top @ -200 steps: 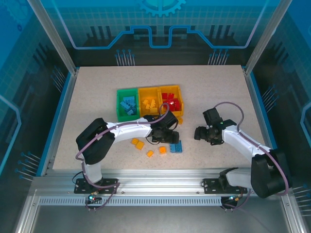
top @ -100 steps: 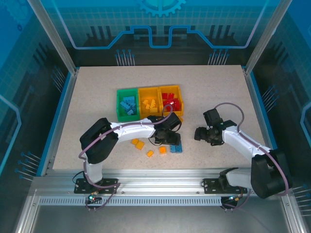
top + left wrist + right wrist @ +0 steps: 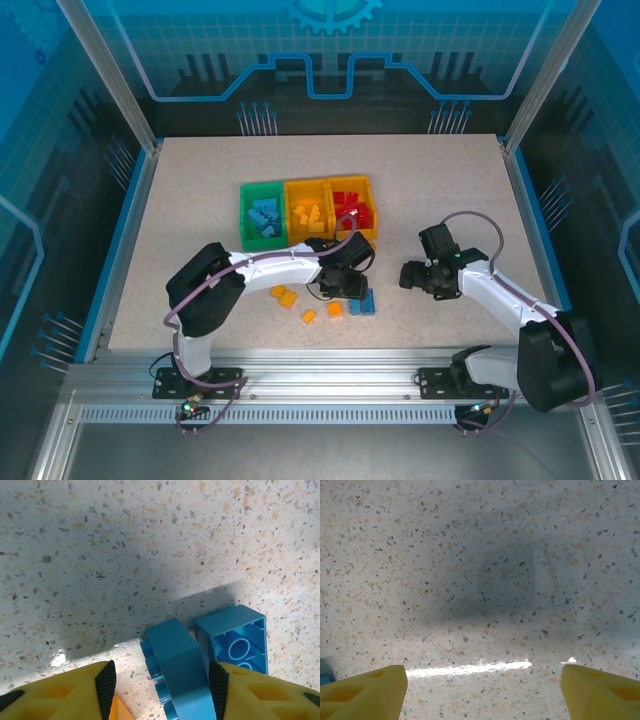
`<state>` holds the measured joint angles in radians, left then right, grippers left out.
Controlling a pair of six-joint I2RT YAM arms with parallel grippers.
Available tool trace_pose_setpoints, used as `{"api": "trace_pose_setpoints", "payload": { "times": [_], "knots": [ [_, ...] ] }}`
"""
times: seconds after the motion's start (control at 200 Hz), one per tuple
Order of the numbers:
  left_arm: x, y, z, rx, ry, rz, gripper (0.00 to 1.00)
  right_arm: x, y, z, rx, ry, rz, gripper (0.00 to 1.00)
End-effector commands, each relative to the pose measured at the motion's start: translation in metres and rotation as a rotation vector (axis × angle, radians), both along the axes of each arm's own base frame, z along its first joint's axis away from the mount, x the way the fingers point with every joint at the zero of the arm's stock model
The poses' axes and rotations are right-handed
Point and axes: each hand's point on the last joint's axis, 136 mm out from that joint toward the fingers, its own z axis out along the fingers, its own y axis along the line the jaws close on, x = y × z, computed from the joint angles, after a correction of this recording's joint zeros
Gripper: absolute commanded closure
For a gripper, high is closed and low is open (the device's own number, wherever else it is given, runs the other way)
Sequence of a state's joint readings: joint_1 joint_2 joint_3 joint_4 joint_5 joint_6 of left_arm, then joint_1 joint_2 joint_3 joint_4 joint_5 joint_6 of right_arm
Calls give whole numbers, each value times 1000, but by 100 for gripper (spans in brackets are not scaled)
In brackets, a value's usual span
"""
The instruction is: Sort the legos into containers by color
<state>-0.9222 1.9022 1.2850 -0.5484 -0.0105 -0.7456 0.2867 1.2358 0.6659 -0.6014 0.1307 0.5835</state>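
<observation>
Blue brick (image 3: 176,667), lower end off-frame.
</observation>
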Motion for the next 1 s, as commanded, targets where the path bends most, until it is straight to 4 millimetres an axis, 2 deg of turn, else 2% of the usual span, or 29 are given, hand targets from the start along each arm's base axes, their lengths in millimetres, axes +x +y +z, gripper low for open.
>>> {"api": "trace_pose_setpoints", "payload": {
  "times": [0.0,0.165,0.48,0.645,0.81,0.995],
  "knots": [
    [-4,-1,-3,37,11,-9,43,-1,-4,1,2,-7,-8,18],
    [-3,1,-1,43,0,-10,43,-1,-4,0,0,-7,-9,18],
    [-2,1,-5,65,0,-26,64,-1,-4,0,6,-7,-6,18],
    [0,0,-6,70,-7,-33,67,-4,3,0,26,-3,17,19],
    [8,5,3,91,-40,-35,67,-13,13,-1,38,12,35,20],
    [28,23,23,88,-89,1,67,-20,30,0,53,13,69,20]
  ]
}}
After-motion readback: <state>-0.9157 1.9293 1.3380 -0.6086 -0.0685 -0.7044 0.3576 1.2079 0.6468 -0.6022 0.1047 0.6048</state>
